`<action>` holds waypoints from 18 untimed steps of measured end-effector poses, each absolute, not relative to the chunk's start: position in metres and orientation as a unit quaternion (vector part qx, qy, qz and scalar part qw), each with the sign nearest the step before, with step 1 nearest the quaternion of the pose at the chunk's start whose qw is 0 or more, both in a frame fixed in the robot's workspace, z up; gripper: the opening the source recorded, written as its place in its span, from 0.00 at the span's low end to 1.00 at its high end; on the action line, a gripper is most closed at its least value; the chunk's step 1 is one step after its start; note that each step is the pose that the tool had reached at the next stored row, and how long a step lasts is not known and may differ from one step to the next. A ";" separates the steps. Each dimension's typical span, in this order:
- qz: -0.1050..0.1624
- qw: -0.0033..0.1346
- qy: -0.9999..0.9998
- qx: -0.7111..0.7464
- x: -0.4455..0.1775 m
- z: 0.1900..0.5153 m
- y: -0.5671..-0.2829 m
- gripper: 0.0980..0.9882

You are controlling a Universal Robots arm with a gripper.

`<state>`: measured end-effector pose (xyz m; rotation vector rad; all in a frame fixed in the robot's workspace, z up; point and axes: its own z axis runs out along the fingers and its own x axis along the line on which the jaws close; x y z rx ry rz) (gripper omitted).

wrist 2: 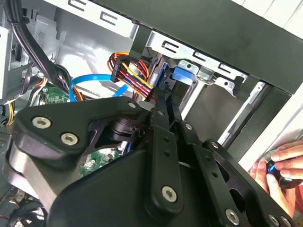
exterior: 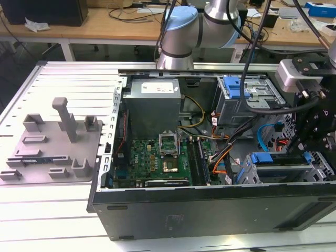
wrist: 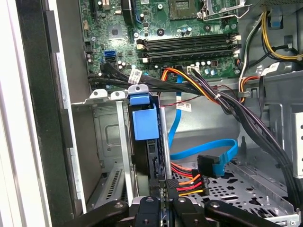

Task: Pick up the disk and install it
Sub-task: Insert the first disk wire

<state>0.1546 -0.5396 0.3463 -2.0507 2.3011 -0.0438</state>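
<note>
The disk stands on edge in a slot of the grey drive cage, its blue plastic rail end facing me; the same blue end of the disk appears in the second wrist view. My gripper is just beside that end, fingers slightly apart, most likely with the disk's edge held between them. In the second wrist view the gripper points its black fingers into the cage. The exterior view has the gripper low over the cage, at the case's near corner on the exterior view's right.
The open computer case holds a motherboard, a grey power-supply box, a second cage with a blue latch and loose cable bundles. A person's hand rests outside the case wall. A grey fixture plate lies beside the case.
</note>
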 end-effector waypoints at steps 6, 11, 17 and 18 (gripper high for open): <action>-0.014 0.030 0.746 -0.665 0.154 0.346 -0.541 0.08; -0.014 0.030 0.746 -0.665 0.154 0.345 -0.541 0.08; -0.014 0.029 0.746 -0.665 0.154 0.341 -0.542 0.08; -0.014 0.029 0.746 -0.665 0.154 0.341 -0.542 0.08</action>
